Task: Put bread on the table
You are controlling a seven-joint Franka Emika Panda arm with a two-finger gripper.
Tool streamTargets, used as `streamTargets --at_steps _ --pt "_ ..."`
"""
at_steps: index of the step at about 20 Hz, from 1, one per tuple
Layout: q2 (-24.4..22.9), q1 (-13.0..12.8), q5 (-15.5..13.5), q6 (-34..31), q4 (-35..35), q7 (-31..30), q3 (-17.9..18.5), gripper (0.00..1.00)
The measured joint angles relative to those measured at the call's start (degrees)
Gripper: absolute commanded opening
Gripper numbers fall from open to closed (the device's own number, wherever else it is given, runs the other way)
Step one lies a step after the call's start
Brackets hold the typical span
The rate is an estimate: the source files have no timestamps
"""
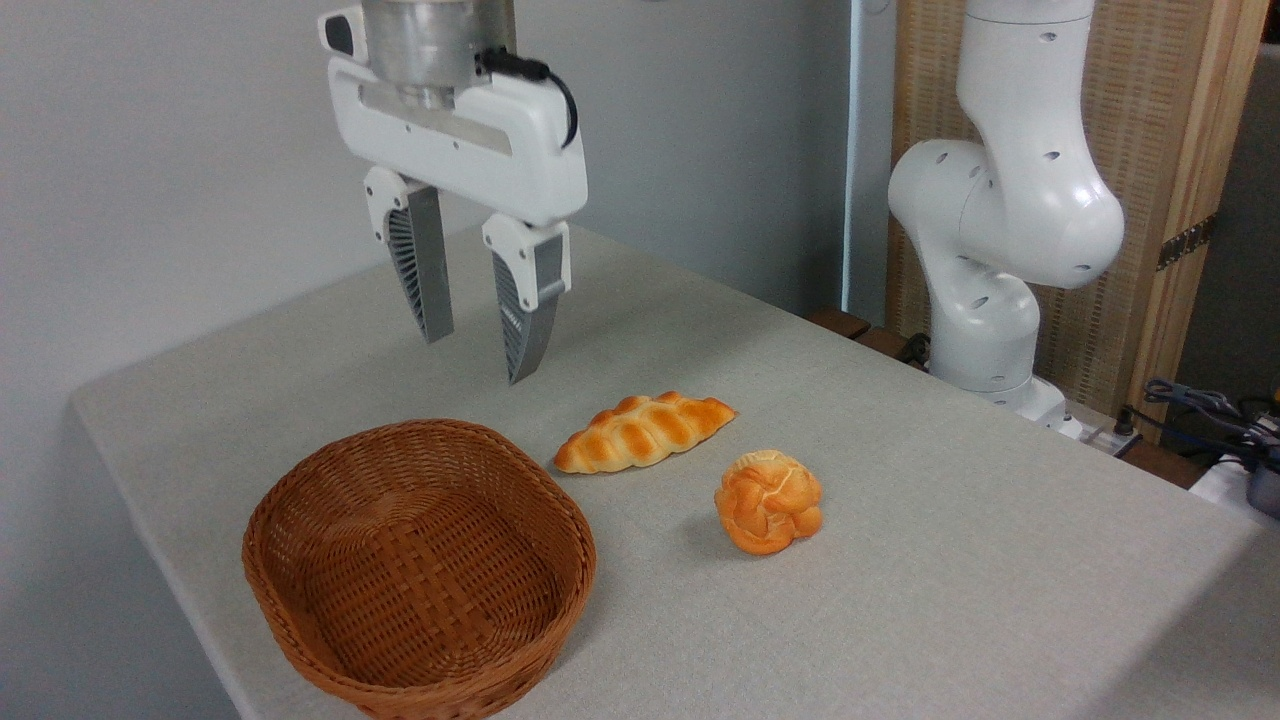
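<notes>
You see the white two-finger gripper (478,350) hanging in the air above and behind the brown woven wicker basket (418,568), its grey fingers spread apart and holding nothing. The small round orange-golden bun (768,500) sits on the light grey-beige cloth table (950,560), well to the right of the basket. The long braided golden loaf (643,431) lies on the table between basket and bun, slightly further back, touching neither.

I see my tool (478,355) hanging high above the bench (950,560), fingers spread with nothing between them, over the far side of the wicker basket (420,570). The bread (769,500) sits on the bench cloth, right of the basket. A braided loaf (645,432) lies just behind it, apart from both.
</notes>
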Motion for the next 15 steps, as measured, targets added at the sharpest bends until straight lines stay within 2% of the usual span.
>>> streamTargets --at_steps 5,15 --pt "3.8 0.0 0.0 -3.0 5.1 1.3 0.0 1.00" --pt "4.4 0.0 0.0 -3.2 5.9 1.4 0.0 1.00"
